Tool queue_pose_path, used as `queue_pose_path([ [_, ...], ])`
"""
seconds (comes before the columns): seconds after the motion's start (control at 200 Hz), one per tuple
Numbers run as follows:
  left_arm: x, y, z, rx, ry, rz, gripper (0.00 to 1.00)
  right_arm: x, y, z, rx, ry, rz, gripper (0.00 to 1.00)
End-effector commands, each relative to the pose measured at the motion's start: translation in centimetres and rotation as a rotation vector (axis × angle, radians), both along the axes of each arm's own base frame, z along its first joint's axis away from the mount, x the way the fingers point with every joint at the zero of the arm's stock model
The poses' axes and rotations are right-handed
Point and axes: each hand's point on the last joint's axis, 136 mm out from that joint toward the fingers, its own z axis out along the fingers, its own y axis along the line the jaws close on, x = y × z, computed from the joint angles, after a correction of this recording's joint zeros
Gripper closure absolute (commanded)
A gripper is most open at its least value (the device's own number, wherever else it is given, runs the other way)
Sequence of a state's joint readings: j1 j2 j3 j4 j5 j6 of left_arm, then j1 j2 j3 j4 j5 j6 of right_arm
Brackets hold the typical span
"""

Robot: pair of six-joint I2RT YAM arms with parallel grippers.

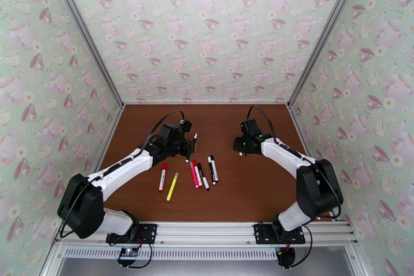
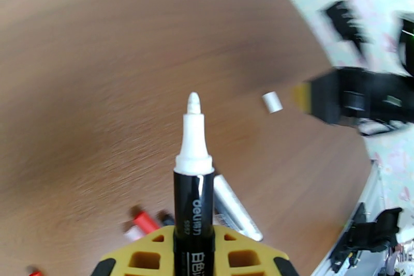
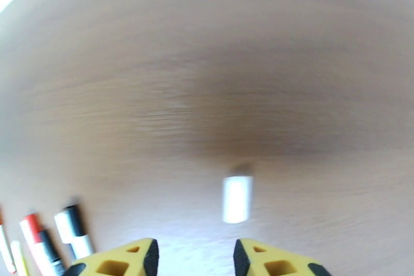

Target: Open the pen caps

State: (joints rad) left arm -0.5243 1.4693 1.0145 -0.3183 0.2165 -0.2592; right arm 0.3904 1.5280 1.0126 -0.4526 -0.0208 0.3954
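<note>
The left fingers (image 2: 134, 260) are clamped on the black barrel of a pen (image 2: 194, 204), its bare white tip jutting out ahead of them. The right fingers (image 3: 121, 259) stand apart with nothing between them. A white cap (image 3: 237, 199) sits just beyond their tips, though I cannot tell whether it is resting on the tabletop (image 3: 207, 64) or just above it. Both look like light, stiff, smooth plastic. The cap would probably roll or squirt from a loose pinch, so it is best taken across its middle. The other pens (image 1: 211, 169) look capped and lie bunched just nearward of the left fingers, crowding any pinch on one barrel.
</note>
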Motion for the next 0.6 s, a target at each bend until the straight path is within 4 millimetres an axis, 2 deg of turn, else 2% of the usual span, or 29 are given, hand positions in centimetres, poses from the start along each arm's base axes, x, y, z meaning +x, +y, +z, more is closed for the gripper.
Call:
queue_pose_path([
  [0.0, 1.8, 1.8, -0.3, 0.121, -0.021, 0.045, 1.0, -0.2, 3.2, 3.3, 0.157, -0.123, 0.06, 0.46],
  [0.235, 4.3, 5.3, -4.1, 0.353, 0.035, 0.144, 1.0, -2.6, 7.2, 6.7, 0.377, -0.22, 0.184, 0.17],
  [0.326, 5.2, 6.0, -5.2, 0.382, 0.054, 0.175, 1.0, -3.3, 8.0, 7.3, 0.409, -0.234, 0.212, 0.0],
  [0.596, 6.7, 8.3, -8.3, 0.463, 0.116, 0.258, 1.0, -4.1, 8.2, 8.4, 0.451, -0.265, 0.212, 0.0],
])
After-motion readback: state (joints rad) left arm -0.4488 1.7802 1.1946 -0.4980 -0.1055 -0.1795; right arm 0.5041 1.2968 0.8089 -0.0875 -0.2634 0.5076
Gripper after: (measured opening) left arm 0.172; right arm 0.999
